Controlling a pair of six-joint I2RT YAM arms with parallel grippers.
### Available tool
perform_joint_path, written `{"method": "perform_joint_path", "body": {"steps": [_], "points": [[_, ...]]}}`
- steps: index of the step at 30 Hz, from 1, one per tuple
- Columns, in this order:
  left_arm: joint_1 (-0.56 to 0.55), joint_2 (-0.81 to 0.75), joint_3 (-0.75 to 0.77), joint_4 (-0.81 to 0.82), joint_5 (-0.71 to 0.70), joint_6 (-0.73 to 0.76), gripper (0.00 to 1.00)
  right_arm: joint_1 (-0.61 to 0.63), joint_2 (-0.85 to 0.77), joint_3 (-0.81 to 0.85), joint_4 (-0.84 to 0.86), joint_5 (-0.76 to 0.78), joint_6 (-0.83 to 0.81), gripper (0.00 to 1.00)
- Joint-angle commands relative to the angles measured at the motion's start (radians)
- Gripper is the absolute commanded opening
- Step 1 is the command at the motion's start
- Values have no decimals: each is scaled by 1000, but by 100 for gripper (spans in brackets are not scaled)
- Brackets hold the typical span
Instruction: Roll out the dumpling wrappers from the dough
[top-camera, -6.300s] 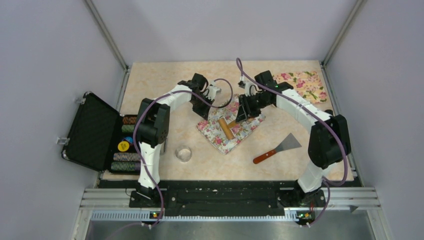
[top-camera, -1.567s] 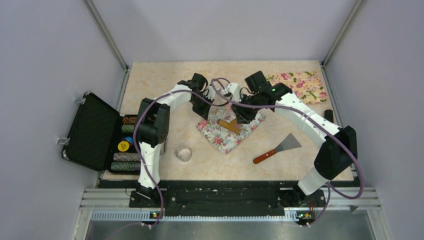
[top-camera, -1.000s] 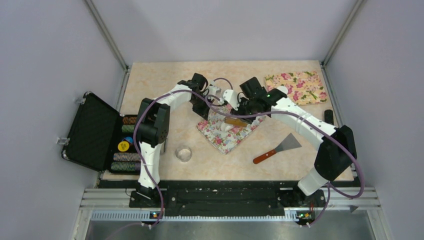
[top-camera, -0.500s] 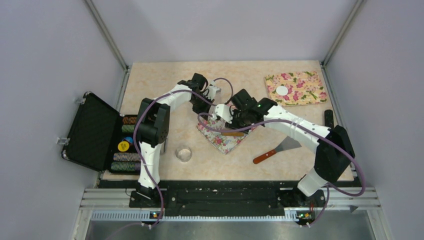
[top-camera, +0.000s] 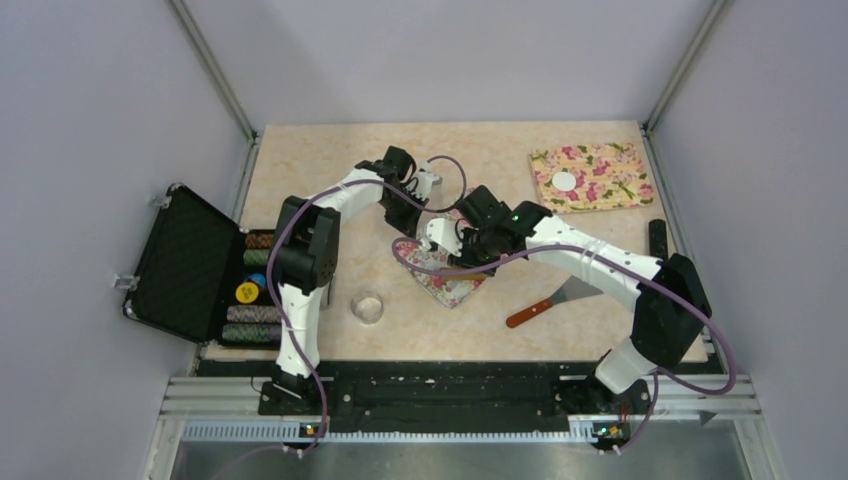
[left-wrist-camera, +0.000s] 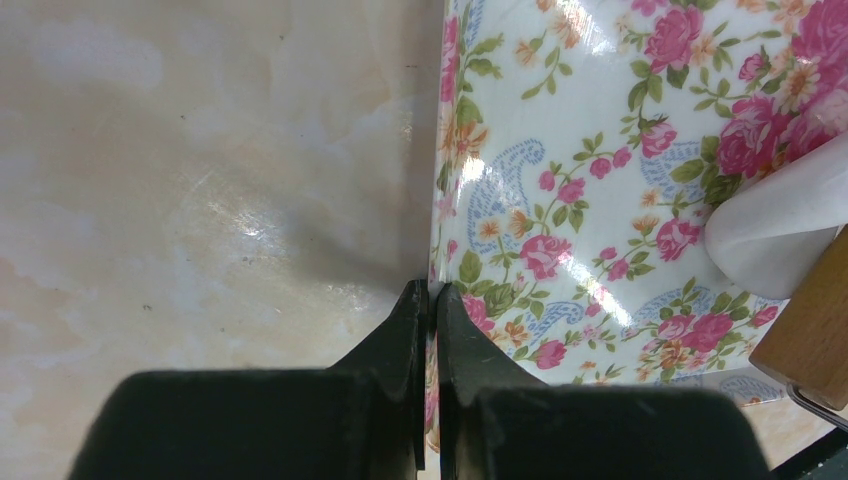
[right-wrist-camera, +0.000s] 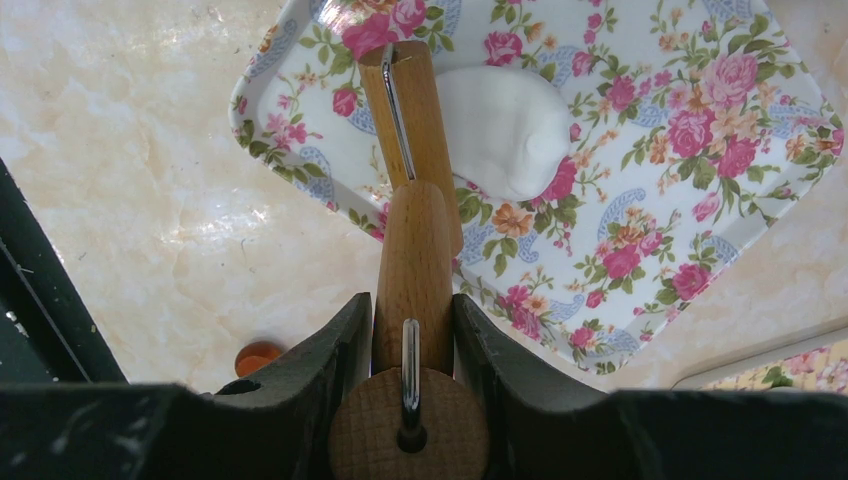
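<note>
Left gripper (left-wrist-camera: 432, 300) clamped on floral mat (left-wrist-camera: 600, 120) rim, likely anchoring it. Right gripper (right-wrist-camera: 412, 310) clenches rolling pin (right-wrist-camera: 415, 250) handle. Roller touches dough (right-wrist-camera: 505, 125), upper centre of right wrist view. Roller is near mat's left rim; free mat lies right. One wrapper (top-camera: 565, 181) on second mat (top-camera: 612, 165), upper right, top view.

There are two flowery mats (top-camera: 615, 175), one dough lump (right-wrist-camera: 505, 130), one flat wrapper (top-camera: 565, 182) at two o'clock, one rolling pin (right-wrist-camera: 415, 250), one scraper (top-camera: 560, 298), one glass bowl (top-camera: 368, 307), one black case (top-camera: 185, 262).
</note>
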Motion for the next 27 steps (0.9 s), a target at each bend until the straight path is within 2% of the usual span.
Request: {"method": "perform_joint_path", "body": {"steps": [1, 6, 12, 19, 27], "points": [[0, 30, 4, 16, -44, 2, 0, 21, 0, -9, 6, -11, 14, 0], [0, 30, 5, 14, -41, 4, 0, 35, -54, 50, -33, -59, -16, 0], [0, 31, 5, 14, -42, 4, 0, 41, -155, 103, -1, 14, -107, 0], [-1, 34, 10, 10, -44, 4, 0, 90, -190, -26, 159, 164, -234, 0], [0, 36, 11, 10, -43, 4, 0, 108, -126, -149, 308, 265, -336, 0]]}}
